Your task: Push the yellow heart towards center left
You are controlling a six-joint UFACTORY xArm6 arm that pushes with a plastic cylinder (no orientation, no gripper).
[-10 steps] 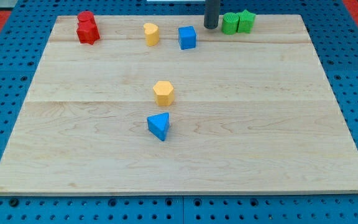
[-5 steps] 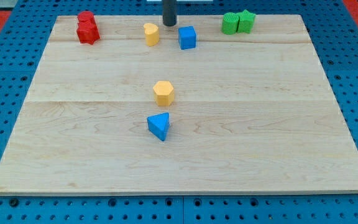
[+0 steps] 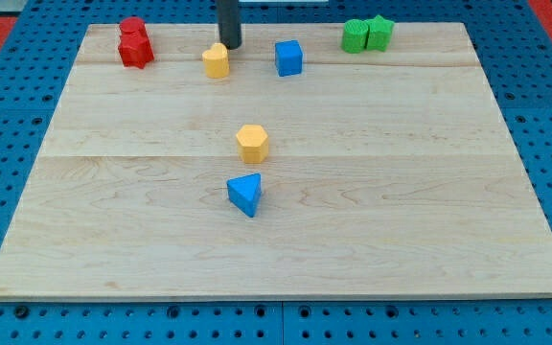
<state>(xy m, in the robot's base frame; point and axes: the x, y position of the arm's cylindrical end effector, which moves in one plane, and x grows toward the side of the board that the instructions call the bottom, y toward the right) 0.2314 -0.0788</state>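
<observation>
red block [image 3: 135,42] top left | blue cube [image 3: 288,57] | green blocks [image 3: 367,34] | yellow hexagon [image 3: 252,143] | blue triangle [image 3: 245,194]

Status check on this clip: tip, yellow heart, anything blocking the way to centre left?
My tip against the yellow heart, on its upper right. Heart near the view's top. Red block further left, off the path down-left.
</observation>
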